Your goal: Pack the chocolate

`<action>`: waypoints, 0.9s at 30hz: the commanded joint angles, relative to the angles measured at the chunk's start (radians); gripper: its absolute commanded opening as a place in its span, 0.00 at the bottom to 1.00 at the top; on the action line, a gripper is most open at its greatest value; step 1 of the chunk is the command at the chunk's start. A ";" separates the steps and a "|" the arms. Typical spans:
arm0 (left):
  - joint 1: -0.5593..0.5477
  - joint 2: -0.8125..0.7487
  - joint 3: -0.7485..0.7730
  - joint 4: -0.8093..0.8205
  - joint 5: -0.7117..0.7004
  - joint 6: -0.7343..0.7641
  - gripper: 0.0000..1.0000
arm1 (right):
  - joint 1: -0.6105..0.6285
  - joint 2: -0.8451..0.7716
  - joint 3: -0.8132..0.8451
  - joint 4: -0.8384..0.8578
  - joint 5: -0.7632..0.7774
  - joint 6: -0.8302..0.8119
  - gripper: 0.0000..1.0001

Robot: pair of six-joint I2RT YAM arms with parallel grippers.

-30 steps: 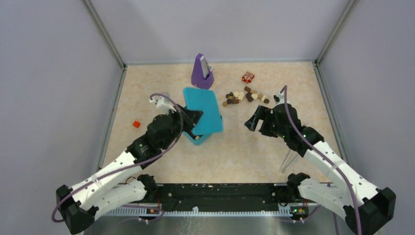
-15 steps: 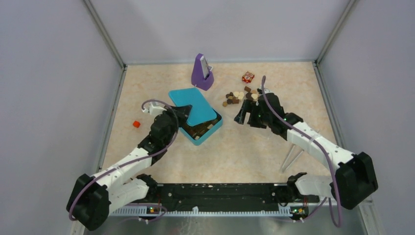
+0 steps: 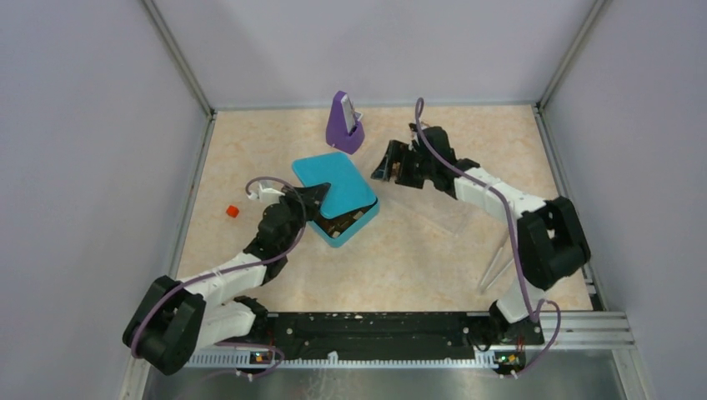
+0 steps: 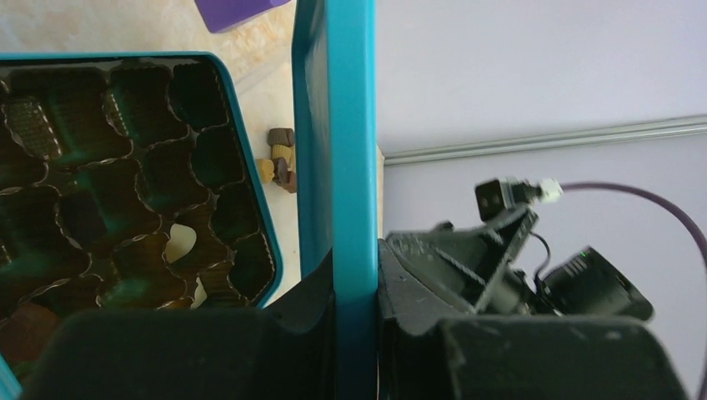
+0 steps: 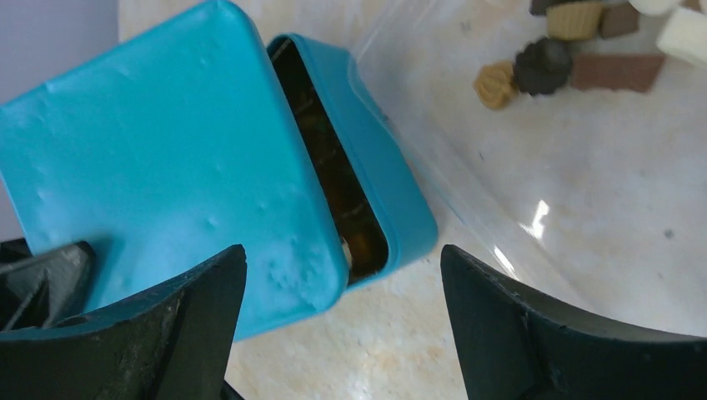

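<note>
The chocolate [image 5: 542,67] lies loose on the table as small dark, light brown and cream pieces; it also shows in the left wrist view [image 4: 279,158]. In the top view my right arm hides it. The teal box [image 3: 354,223] holds a dark tray with a cream piece [image 4: 178,243]. My left gripper [image 3: 310,198] is shut on the edge of the teal lid [image 3: 333,182], holding it tilted over the box [image 4: 354,267]. My right gripper [image 3: 388,163] is open and empty above the table, just right of the box [image 5: 342,250].
A purple stand [image 3: 343,123] is behind the box. A small red cube [image 3: 233,212] lies at the left. A clear plastic sheet [image 5: 500,208] lies on the table by the chocolate. A thin pale tool [image 3: 496,267] lies at the right front.
My right arm has swung back and left, over the chocolate pile toward the box. My left gripper has lowered and turned the lid, still tilted over the box.
</note>
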 commanded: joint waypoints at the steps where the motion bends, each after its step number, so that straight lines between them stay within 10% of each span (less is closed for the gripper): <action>1: 0.006 0.006 -0.007 0.149 0.006 0.011 0.13 | -0.046 0.143 0.154 0.107 -0.193 0.033 0.84; 27: 0.008 0.087 -0.122 0.262 0.003 -0.016 0.18 | -0.038 0.415 0.229 0.246 -0.409 0.104 0.84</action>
